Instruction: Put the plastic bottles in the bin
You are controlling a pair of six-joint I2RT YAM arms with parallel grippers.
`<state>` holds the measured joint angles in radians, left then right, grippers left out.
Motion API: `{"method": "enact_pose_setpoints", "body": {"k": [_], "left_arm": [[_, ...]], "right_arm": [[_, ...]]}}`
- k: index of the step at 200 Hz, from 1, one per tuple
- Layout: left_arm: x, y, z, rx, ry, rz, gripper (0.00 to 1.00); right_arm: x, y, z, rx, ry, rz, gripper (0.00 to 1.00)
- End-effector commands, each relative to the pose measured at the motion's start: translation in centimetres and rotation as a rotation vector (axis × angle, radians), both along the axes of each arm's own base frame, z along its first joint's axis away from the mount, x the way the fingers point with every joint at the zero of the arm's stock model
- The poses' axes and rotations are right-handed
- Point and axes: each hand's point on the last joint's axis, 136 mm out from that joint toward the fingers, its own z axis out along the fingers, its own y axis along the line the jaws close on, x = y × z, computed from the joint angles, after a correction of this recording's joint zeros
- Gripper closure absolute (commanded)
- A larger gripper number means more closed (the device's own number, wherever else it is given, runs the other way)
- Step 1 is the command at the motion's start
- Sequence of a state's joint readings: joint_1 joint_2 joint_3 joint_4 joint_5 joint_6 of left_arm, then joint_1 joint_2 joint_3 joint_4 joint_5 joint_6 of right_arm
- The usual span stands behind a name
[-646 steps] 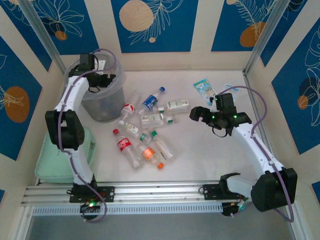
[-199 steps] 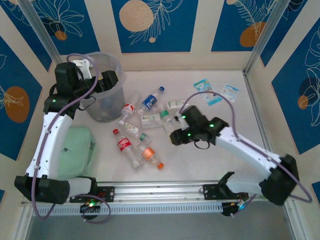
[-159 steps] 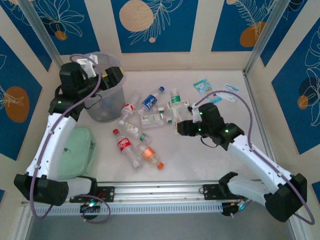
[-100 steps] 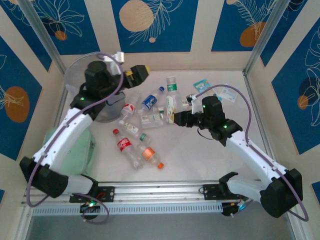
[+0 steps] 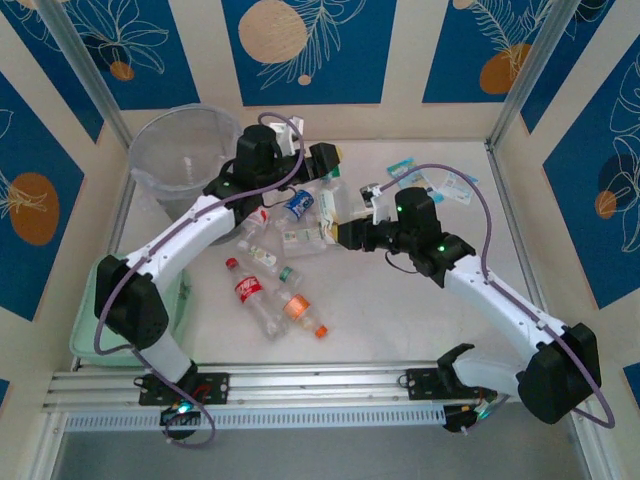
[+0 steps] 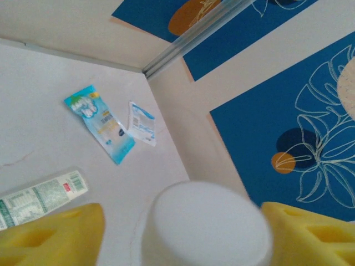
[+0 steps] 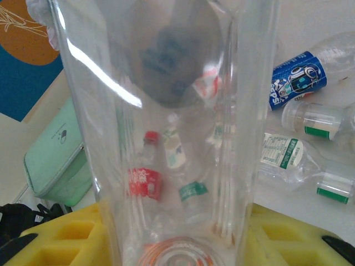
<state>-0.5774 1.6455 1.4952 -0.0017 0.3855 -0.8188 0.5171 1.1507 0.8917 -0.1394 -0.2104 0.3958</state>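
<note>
Translucent grey-white bin (image 5: 185, 150) at ten o'clock. Clear bottles (image 5: 248, 291) bear red, blue, green labels. Pale green pad (image 5: 88, 340).

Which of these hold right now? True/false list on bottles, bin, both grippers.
1. The right gripper grips a clear plastic bottle. True.
2. The translucent greyish round plastic bin lies on its side. False: it stands upright.
3. Two flat blue-and-white packets lie on the white table. True.
4. The red-labelled, red-capped plastic bottle is in the bin. False: it lies on the table.
5. The left gripper is above the bin. False: it is right of it, around a white bottle cap.
</note>
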Motion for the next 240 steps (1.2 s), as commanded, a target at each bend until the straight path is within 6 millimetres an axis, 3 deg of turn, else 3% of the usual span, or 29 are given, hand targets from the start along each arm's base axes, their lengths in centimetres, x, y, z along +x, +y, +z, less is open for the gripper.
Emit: {"method": "enact_pose_setpoints", "body": {"k": [1,31,51,74,98,110,152,175,200,219,240], "left_arm": [[-0.5,-0.5,2.4,-0.038,-0.056,-0.023,0.45],[-0.6,-0.6,2.1,-0.031,-0.045,-0.029,0.64],[-0.5,-0.5,1.6,-0.012,-0.04,-0.021,0.69],[-0.3,0.0,2.2,0.021,-0.065,-0.012,0.73],[0.5,1.3,4.2,0.025,-0.112,0.0,0.74],[1.4,2.9,5.7,0.024,-0.143,0.032,0.75],[3.8,10.7,13.0,0.112,-0.316,0.201,0.78],[4.7,17.5,16.9,0.191,-0.44,0.433,0.88],[4.3,24.6,20.4,0.253,-0.546,0.665,0.95],[4.5,29.0,21.6,0.382,-0.601,0.799,1.0],[6.2,32.7,20.6,0.49,-0.555,0.852,1.0]], "right_arm": [[0.5,0.7,1.6,0.021,-0.053,0.024,0.68],[0.8,1.0,1.5,0.027,-0.05,0.027,0.68],[1.0,1.0,1.4,0.023,-0.047,0.023,0.65],[1.1,0.7,1.4,0.015,-0.041,0.016,0.4],[2.0,-1.3,0.9,-0.031,-0.014,-0.075,0.01],[2.2,-2.5,0.8,-0.041,-0.011,-0.119,0.01],[1.8,-5.2,-0.2,-0.081,0.036,-0.176,0.01],[1.5,-5.9,-0.7,-0.08,0.055,-0.202,0.01],[1.2,-6.2,-1.2,-0.075,0.084,-0.22,0.01],[1.1,-6.3,-1.6,-0.075,0.101,-0.226,0.01],[1.0,-6.3,-2.2,-0.075,0.12,-0.223,0.01]]}}
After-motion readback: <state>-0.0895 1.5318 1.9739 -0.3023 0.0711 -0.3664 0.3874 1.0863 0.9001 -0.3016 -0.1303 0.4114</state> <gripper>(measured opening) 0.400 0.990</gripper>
